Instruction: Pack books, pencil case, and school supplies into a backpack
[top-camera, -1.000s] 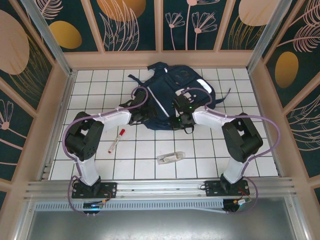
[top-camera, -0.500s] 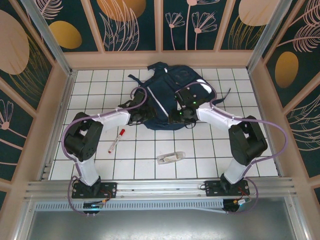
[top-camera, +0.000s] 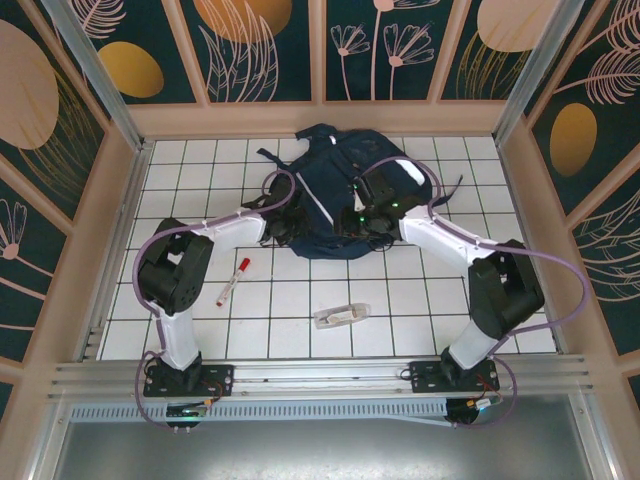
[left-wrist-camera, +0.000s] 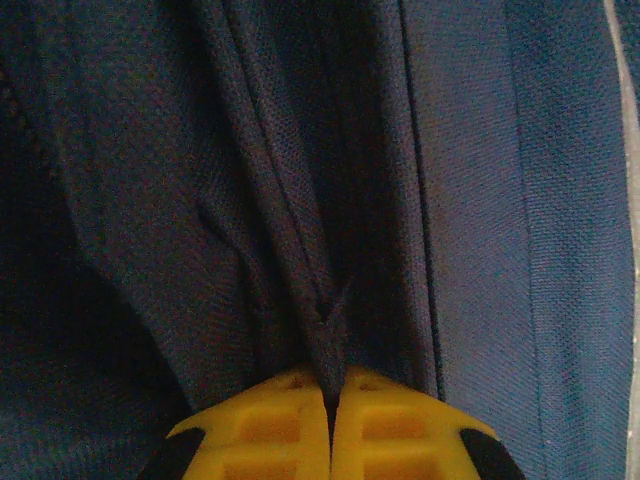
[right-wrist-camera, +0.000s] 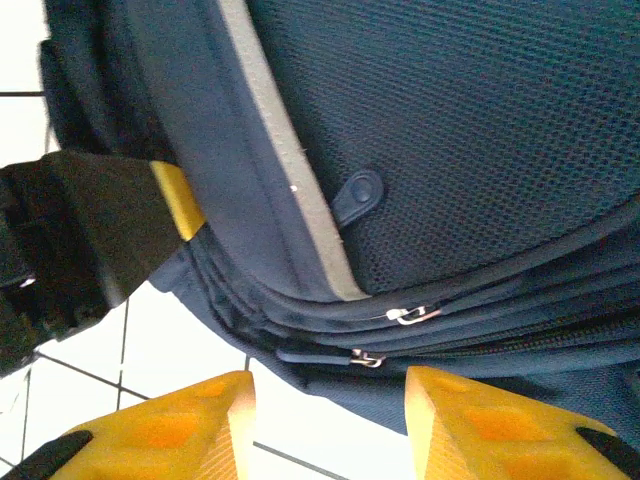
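Observation:
The navy backpack (top-camera: 335, 185) lies flat at the back middle of the tiled table. My left gripper (top-camera: 283, 229) is at its lower left edge. In the left wrist view the gripper (left-wrist-camera: 330, 395) is shut on a fold of the backpack's fabric (left-wrist-camera: 300, 250). My right gripper (top-camera: 366, 219) hovers open over the lower edge. Its yellow fingers (right-wrist-camera: 225, 425) straddle two zip pulls (right-wrist-camera: 365, 358) on the backpack (right-wrist-camera: 450, 150), touching nothing. A red-and-white marker (top-camera: 232, 280) and a small clear case (top-camera: 340, 316) lie on the tiles nearer me. The books and pencil case are out of view.
Tall wood-framed patterned panels stand on three sides of the white tiled table (top-camera: 420, 300). Backpack straps (top-camera: 450, 195) trail to the right of the bag. The left gripper's body (right-wrist-camera: 95, 235) sits close to the left of my right fingers.
The left gripper has closed on the backpack's fabric. The right gripper has opened and moved away from me, farther over the bag's lower edge.

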